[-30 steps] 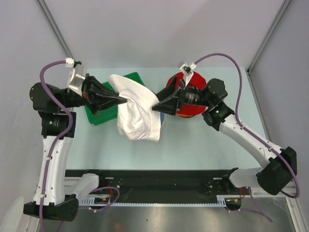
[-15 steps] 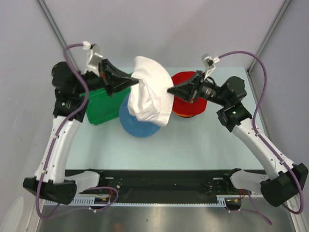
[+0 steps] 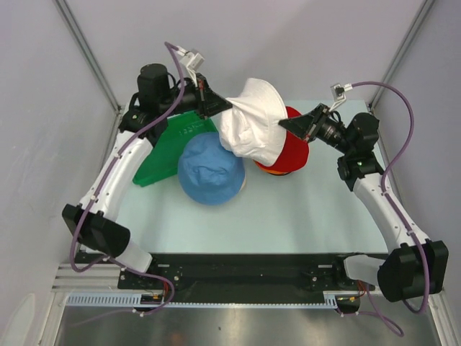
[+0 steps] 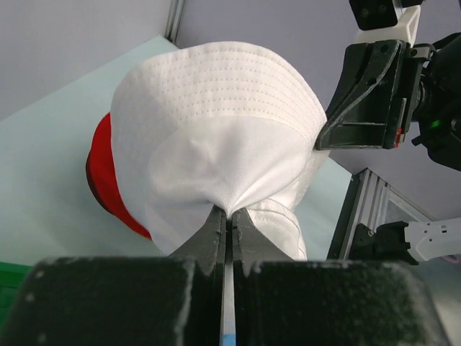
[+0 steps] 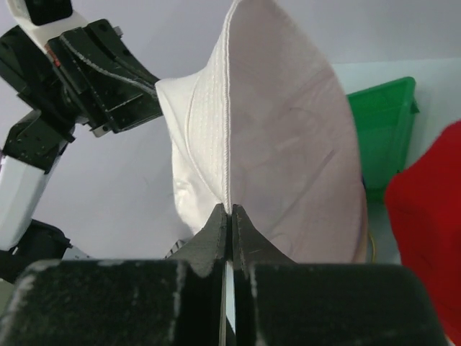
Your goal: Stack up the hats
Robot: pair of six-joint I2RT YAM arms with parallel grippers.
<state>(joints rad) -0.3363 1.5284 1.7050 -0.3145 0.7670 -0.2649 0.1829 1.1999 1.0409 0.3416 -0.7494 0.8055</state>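
My left gripper (image 3: 226, 108) and right gripper (image 3: 282, 124), both clamped on white hat (image 3: 253, 126), hold it above far-edge red hat (image 3: 297, 155); blue hat (image 3: 210, 168) unstacked.

A green tray (image 3: 164, 153) sits on the pale table (image 3: 288, 216), back left.

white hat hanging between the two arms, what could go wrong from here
1. Each arm's jaws pinch only a thin fold of the white hat; if one slips, it may swing off to one side.
2. The hat hangs bunched, not opened, so it could land crumpled on the red hat rather than nest over it.
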